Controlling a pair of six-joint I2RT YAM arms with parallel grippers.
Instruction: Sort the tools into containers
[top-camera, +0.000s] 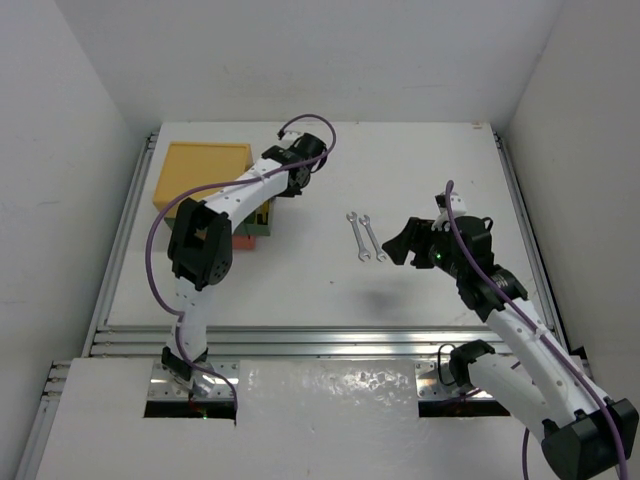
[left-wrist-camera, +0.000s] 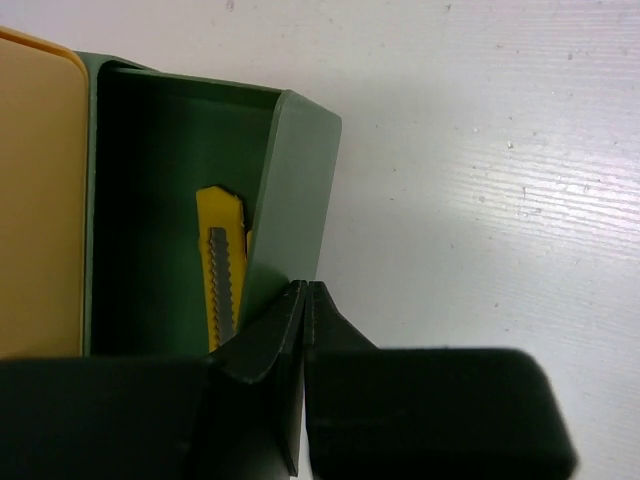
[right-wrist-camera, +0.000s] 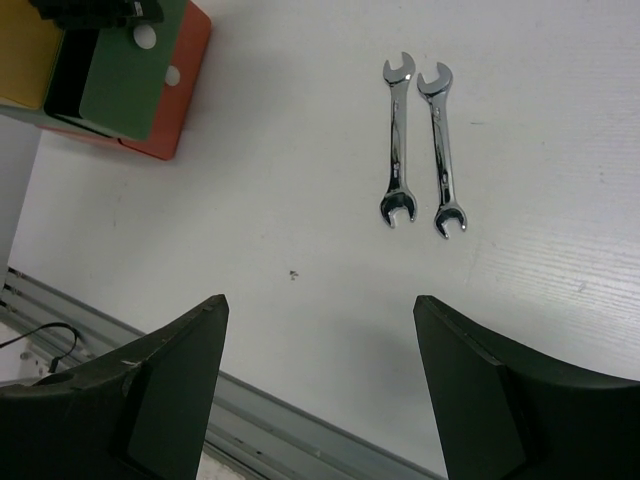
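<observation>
Right gripper (right-wrist-camera: 320, 302): jaws spread wide, nothing between them; it hung over bare table (right-wrist-camera: 250, 210), nearest to me.
Wrenches (right-wrist-camera: 397, 140): two, lying flat and parallel just beside each other, beyond the right gripper and well apart from the boxes.
Risk at wrenches: I judged that the wide jaws could catch both at once or nudge one askew. Thin, flat steel could also slip from the tips.
Left gripper (left-wrist-camera: 305, 292): jaws pressed together at the green drawer's wall. I could not tell whether they pinched it.
Green drawer (left-wrist-camera: 300, 180): pulled out, with the knife (left-wrist-camera: 222, 270) inside close to that wall.
Risk at drawer: a skewed push could jam it or shift the whole stack.
Yellow box (left-wrist-camera: 35, 200): on top, beside the open drawer.
Red box (right-wrist-camera: 178, 80): at the bottom of the stack.
</observation>
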